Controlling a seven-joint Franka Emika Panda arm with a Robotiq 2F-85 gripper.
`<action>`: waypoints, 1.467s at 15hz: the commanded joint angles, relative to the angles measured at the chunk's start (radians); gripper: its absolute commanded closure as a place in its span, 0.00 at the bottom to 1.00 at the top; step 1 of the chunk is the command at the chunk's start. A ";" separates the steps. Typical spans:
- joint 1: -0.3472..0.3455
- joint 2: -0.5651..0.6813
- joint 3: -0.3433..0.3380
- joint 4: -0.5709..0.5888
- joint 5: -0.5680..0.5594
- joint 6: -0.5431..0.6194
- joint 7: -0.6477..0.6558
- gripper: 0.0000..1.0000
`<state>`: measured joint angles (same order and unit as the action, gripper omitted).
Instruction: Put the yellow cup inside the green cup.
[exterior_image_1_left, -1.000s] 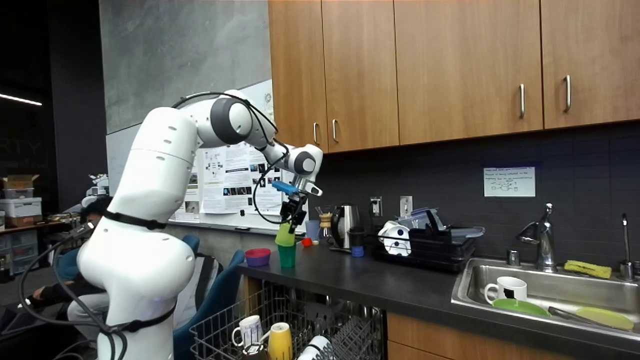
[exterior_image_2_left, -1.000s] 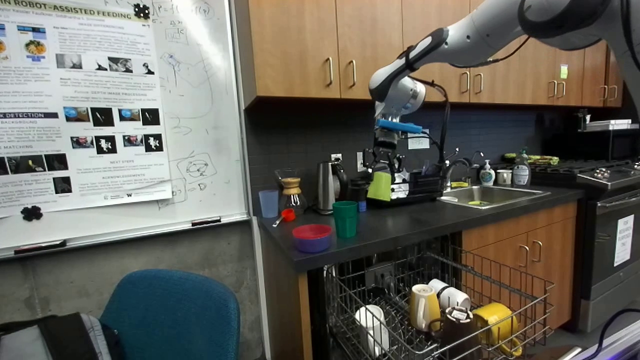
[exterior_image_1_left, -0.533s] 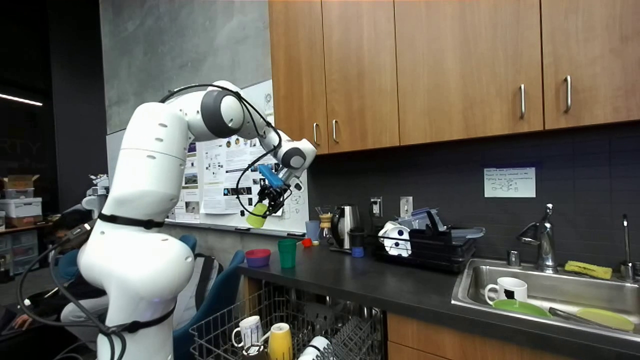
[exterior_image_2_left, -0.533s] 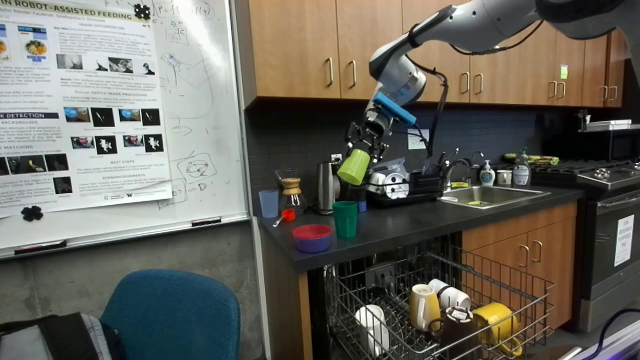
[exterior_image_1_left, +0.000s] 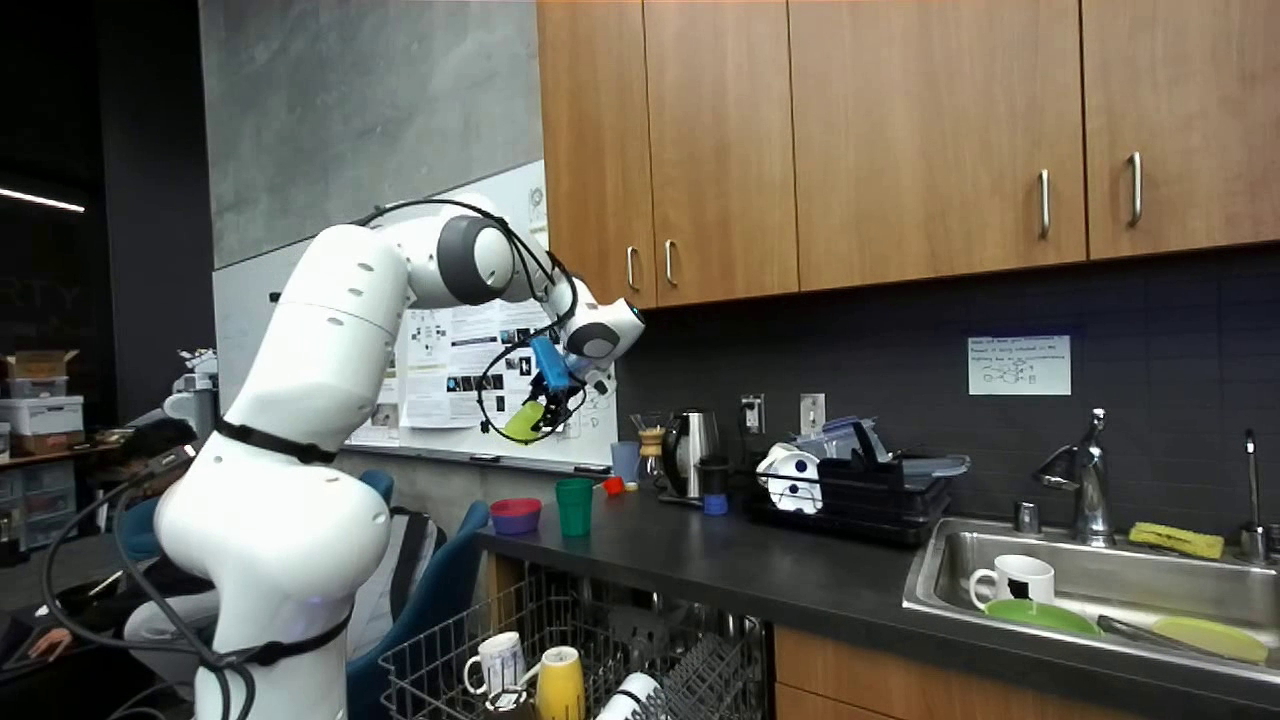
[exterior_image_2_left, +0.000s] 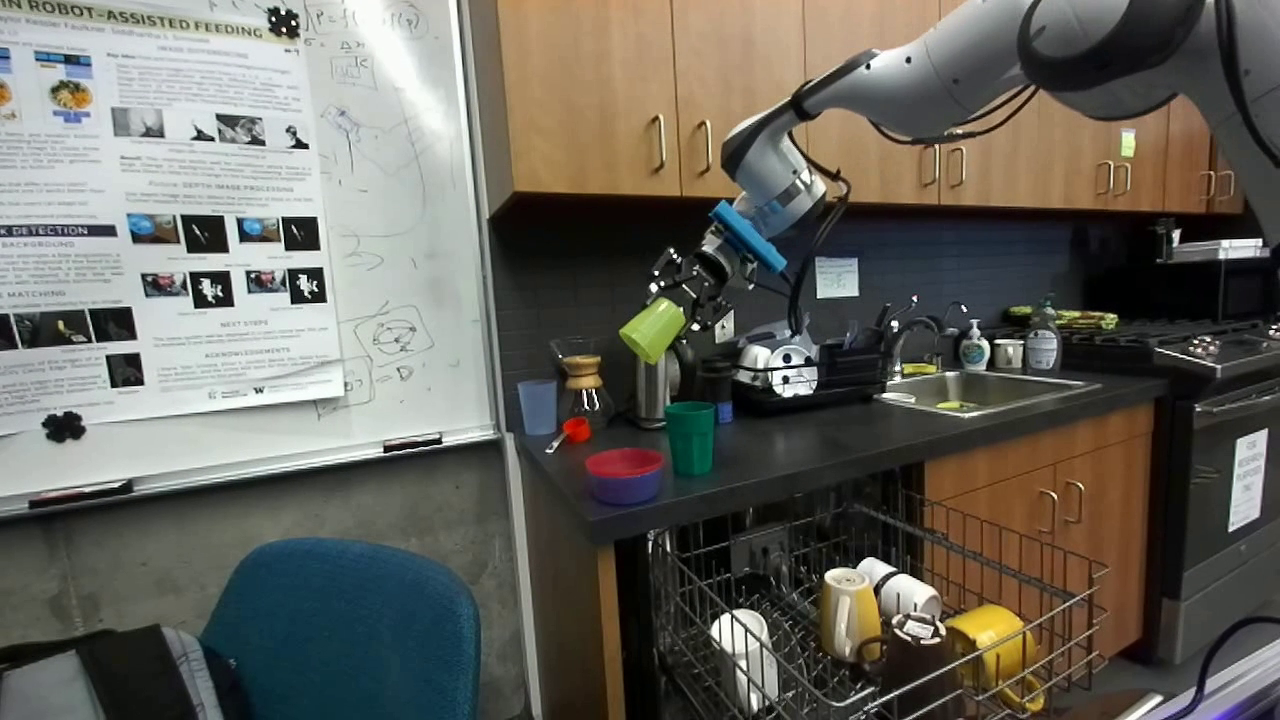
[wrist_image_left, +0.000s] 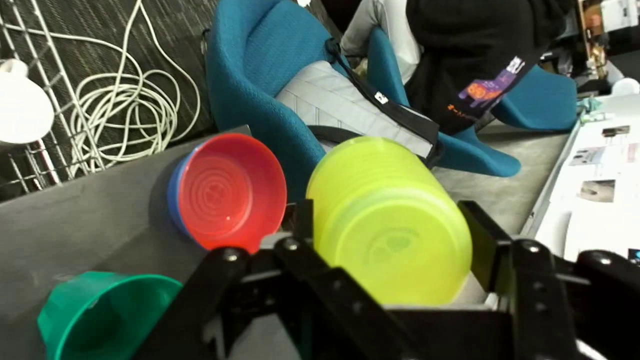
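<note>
I had the gripper (wrist_image_left: 389, 219) clamped on the tilted, round, smooth-sided yellow cup (exterior_image_2_left: 652, 331); the green cup (exterior_image_2_left: 690, 440) was faceted.

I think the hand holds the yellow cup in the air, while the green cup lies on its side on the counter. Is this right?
Not on its side: the green cup stands upright on the counter in both exterior views. The hand does hold the yellow cup in the air.

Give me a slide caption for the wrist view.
The gripper holds the yellow cup; green cup and nested bowls on the counter.
</note>
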<state>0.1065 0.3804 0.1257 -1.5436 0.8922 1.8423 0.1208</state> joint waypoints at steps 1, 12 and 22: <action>0.005 0.090 0.003 0.081 0.038 0.066 -0.008 0.55; -0.035 0.116 -0.005 0.019 0.109 0.088 -0.035 0.55; -0.070 0.110 -0.012 -0.060 0.184 0.062 -0.021 0.55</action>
<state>0.0460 0.5113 0.1180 -1.5678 1.0295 1.9192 0.0966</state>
